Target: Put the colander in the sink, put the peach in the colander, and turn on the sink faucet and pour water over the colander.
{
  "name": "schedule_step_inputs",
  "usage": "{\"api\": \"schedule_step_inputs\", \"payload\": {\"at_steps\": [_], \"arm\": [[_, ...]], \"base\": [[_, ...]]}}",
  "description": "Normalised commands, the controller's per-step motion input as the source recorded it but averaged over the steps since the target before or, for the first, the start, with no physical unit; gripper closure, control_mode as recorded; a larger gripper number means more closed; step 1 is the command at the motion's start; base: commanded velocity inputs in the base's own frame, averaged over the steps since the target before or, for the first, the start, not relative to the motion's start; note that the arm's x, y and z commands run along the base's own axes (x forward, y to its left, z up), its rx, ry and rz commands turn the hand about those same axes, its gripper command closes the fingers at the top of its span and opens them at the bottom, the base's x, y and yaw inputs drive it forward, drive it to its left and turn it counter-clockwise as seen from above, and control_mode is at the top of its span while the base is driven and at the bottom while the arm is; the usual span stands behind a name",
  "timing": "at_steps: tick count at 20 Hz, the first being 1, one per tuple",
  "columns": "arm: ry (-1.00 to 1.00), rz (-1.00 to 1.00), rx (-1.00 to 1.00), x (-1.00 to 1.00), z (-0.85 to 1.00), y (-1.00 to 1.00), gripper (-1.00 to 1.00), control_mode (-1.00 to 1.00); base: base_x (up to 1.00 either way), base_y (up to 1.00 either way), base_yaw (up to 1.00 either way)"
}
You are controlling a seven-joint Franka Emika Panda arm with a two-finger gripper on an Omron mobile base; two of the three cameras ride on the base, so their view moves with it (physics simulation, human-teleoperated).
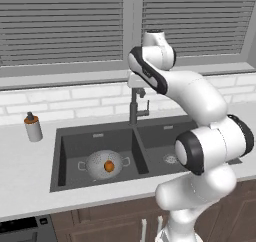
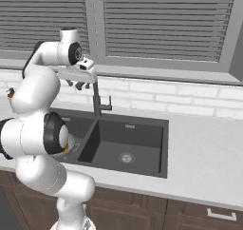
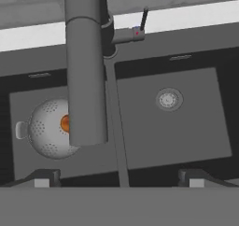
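Gripper (image 3: 119,178) jaws wide, empty, above sink faucet (image 3: 84,66). Spout hides part of colander (image 3: 46,131) and peach (image 3: 65,123) in sink (image 3: 186,141) basin left of faucet.

A dark charcoal rectangular double-basin sink (image 1: 142,151) is set in a pale grey counter (image 1: 25,166). A silver-grey metal colander (image 1: 97,162), dotted with perforations, is seen around a small orange-red peach (image 1: 108,166). A dark metal gooseneck faucet (image 1: 135,106) is backed by white brick tiling (image 1: 60,103).

Peach (image 1: 108,165) in colander (image 1: 101,162), left basin
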Motion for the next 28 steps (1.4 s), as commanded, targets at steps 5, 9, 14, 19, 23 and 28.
{"api": "schedule_step_inputs", "payload": {"at_steps": [5,9,14,19,23,28], "arm": [[0.0,-0.01,0.01,0.25,-0.05,0.0,-1.0,-1.0],[0.0,-0.02,0.01,0.3,-0.11,0.02,-1.0,-1.0],[0.01,-0.02,0.01,0.36,-0.17,0.0,-1.0,-1.0],[0.0,0.0,0.01,0.36,-0.15,0.0,-1.0,-1.0],[0.0,0.0,0.0,0.3,-0.01,0.07,-1.0,-1.0],[0.01,-0.01,0.01,0.21,-0.06,0.13,-1.0,-1.0]], "base": [[0.0,0.0,0.0],[0.0,0.0,0.0],[0.0,0.0,0.0],[0.0,0.0,0.0],[0.0,0.0,0.0],[0.0,0.0,0.0]]}}
